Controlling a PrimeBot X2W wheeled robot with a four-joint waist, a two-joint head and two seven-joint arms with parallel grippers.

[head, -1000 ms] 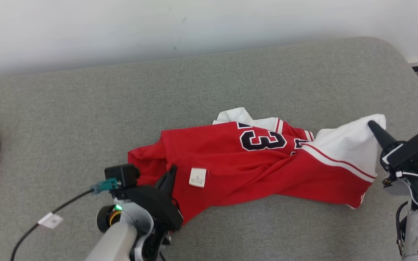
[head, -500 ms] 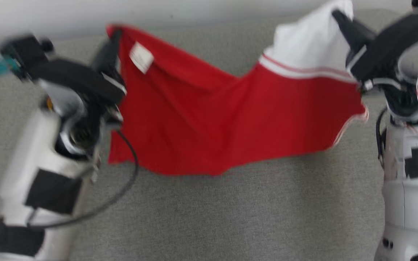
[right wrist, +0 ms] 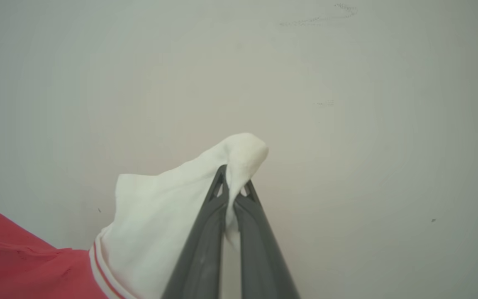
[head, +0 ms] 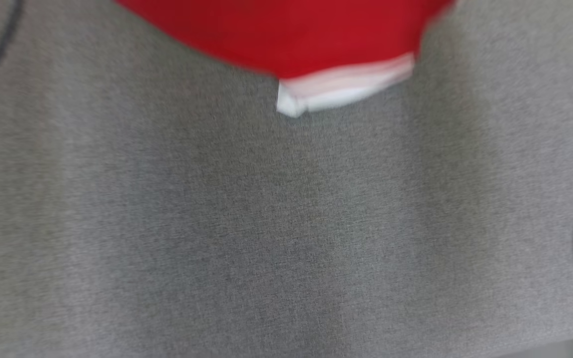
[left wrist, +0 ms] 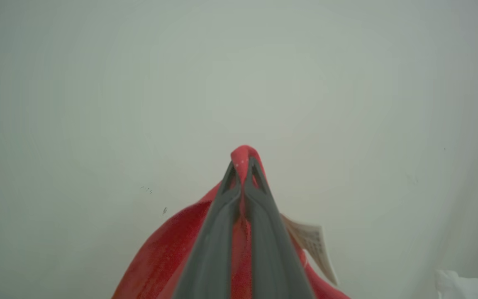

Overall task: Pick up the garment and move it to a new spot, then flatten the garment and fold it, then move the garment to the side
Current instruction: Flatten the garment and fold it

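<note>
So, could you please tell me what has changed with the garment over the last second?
The garment has gone from lying crumpled on the grey surface to hanging lifted from both arms; the head camera has also swung. Unchanged: the left gripper keeps its fingers shut on the red end, and the right gripper on the white end.

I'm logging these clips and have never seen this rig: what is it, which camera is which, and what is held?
A two-armed wheeled robot. The blurred picture is from its head camera, looking down at a grey padded surface with the edge of a red and white jersey at the top. The other two are wrist cameras looking along each arm's fingers toward a pale wall. The left end effector is shut on red cloth beside a white label; the right end effector is shut on a white corner. Both hold the jersey up.
</note>
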